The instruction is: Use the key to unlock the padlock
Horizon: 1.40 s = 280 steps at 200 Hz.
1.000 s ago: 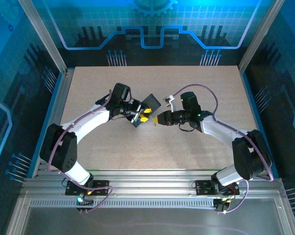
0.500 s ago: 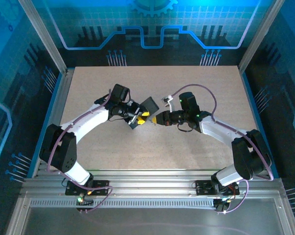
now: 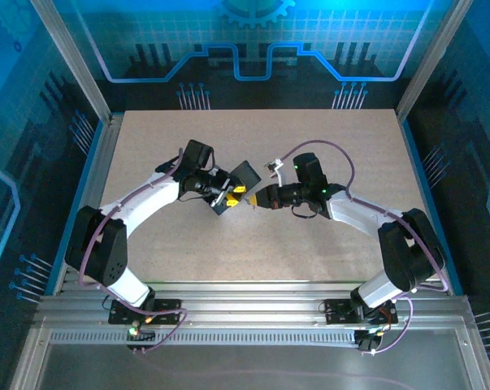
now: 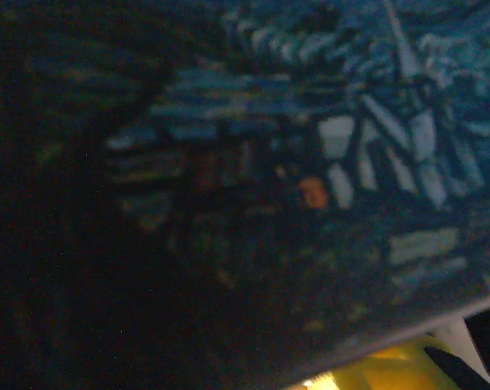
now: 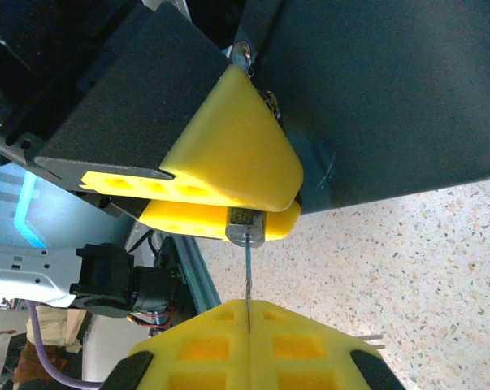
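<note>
Padlock (image 5: 246, 225): mid-counter (image 3: 326, 138), pinched at the tips of the left tool (image 5: 257, 205), against the dark blue box (image 5: 375, 89). Key (image 5: 249, 280): nipped in the pressed-together right tool (image 5: 249, 325), blade lying 6-to-12, tip touching the padlock at 12 o'clock

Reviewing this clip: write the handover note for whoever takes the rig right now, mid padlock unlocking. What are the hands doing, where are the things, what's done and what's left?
Left hand: appears closed on the padlock, right beside the dark box.
Right hand: shut on the key, seen edge-on, blade pointing straight at the padlock's end.
Done: padlock and key both gripped, and the key is lined up. Its tip is at or just inside the keyhole; I cannot tell which.
Left: seat the key fully, turn it, open the lock.
</note>
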Motion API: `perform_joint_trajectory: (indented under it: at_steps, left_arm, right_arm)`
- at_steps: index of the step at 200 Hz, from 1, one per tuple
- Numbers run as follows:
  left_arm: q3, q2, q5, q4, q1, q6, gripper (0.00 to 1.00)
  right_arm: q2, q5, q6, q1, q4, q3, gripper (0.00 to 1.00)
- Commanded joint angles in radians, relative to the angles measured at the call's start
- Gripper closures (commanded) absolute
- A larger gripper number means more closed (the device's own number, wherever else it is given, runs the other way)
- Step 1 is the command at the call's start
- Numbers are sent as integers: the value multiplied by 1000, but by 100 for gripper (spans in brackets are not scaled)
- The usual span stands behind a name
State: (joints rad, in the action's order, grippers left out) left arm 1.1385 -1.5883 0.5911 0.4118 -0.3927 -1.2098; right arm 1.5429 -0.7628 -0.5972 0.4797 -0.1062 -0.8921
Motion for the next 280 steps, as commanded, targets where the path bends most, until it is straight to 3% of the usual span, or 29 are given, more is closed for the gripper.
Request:
perform_joint_trajectory:
  at_steps: [1, 121, 182, 213, 231, 261, 280]
  left_arm:
    - [-1, 47, 62, -39, -4, 2, 100]
    - [-5, 47, 76, -65, -16, -26, 100]
    - [-42, 59, 43, -108, -17, -112, 100]
    - [-62, 63, -12, -59, 20, -119, 100]
    - [-64, 64, -20, -46, 28, -126, 100]
    - [-30, 42, -11, 7, 30, -115, 100]
    - [8, 14, 3, 72, 30, -95, 100]
  right_arm:
    - [17, 24, -30, 13, -103, -6, 100]
    - [69, 42, -87, 30, -204, -22, 100]
    - [98, 70, -93, 50, -193, -67, 98]
    - [33, 102, 0, 0, -62, -43, 77]
    - [-34, 116, 93, -39, 36, -29, 71]
    - [-135, 233, 426, -31, 269, -45, 63]
    - [-186, 362, 629, 11, 276, -12, 62]
